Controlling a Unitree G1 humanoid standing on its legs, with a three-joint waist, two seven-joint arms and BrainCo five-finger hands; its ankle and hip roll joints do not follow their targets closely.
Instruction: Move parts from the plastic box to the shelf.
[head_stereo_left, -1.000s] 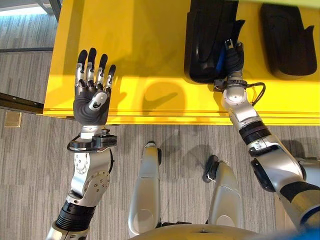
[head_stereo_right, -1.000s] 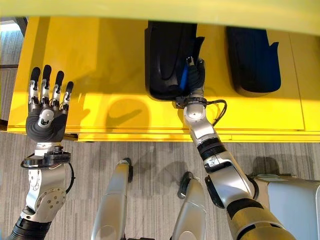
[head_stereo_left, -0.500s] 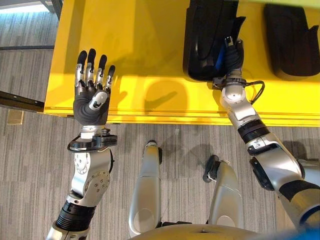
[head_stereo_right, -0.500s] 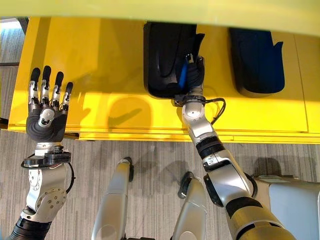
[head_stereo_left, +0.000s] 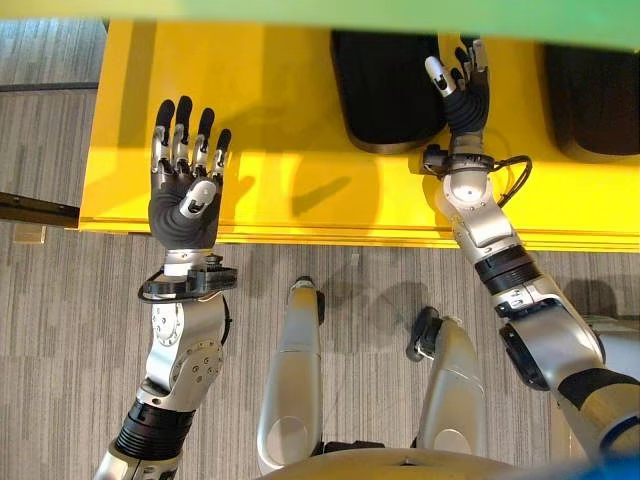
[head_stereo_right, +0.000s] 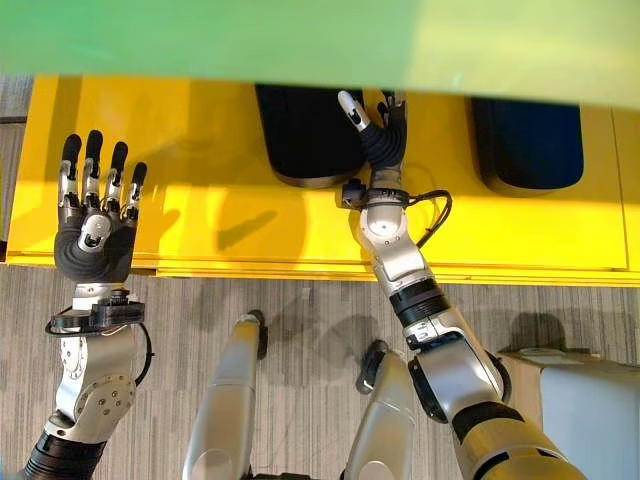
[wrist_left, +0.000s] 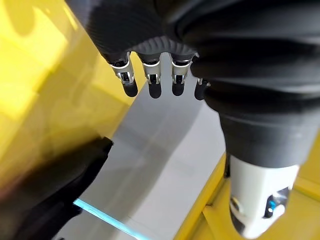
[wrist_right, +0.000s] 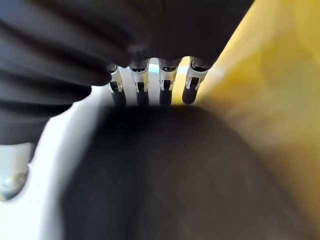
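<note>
right hand spread, empty, just beside black part lying on yellow shelf (placing step looks finished). left hand open, idle. next: return for another part.

The left hand hangs with its dark ribbed cover up close, its silver fingers straight in a row, nothing between them. Past the fingertips lies a pale grey surface, and to one side of them the yellow shelf. A dark, blurred shape sits beyond the fingertips.
</note>
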